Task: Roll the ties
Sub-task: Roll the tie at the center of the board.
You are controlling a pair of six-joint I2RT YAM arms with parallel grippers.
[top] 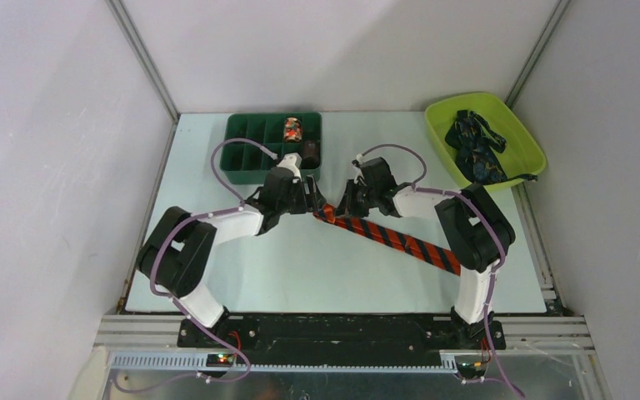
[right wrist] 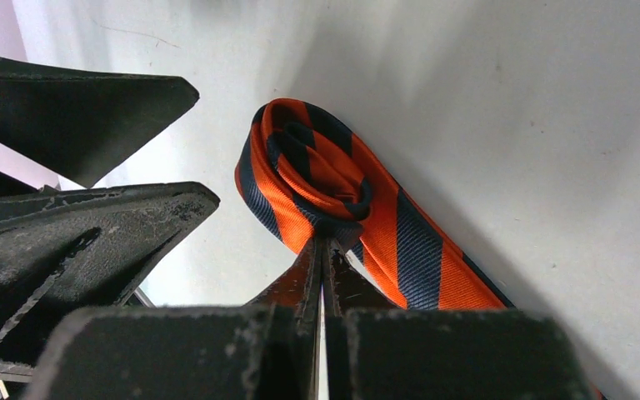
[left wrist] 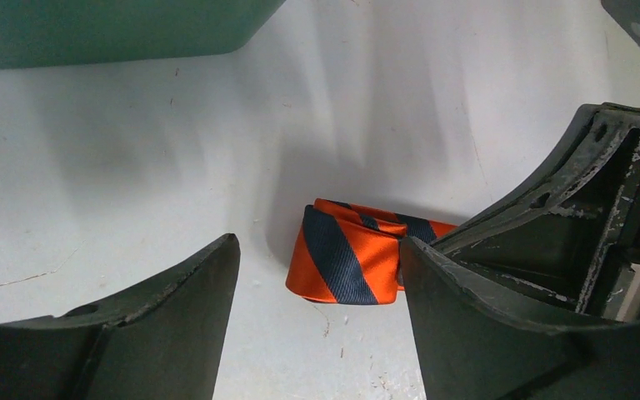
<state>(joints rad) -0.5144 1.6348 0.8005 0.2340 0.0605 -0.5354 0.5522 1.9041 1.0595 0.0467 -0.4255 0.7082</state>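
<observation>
Right gripper point(right wrist: 323, 248) pinching red-orange tie point(right wrist: 417, 250) (dark diagonal stripes), end loosely coiled; left gripper point(left wrist: 318, 242) open alongside.

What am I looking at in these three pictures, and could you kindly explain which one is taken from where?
These are two robot arms bolted to a table. The wide picture looks down from above. The other two come from a camera on each wrist, so the dark wedges there are both arms' fingers. On the table lies a red-orange striped tie, its end wound into a small roll. The right gripper is shut, seemingly pinching the roll's edge. The left gripper stands open, facing the roll. At the back, a green tray holds two finished rolls, and a lime bin holds dark navy ties.
</observation>
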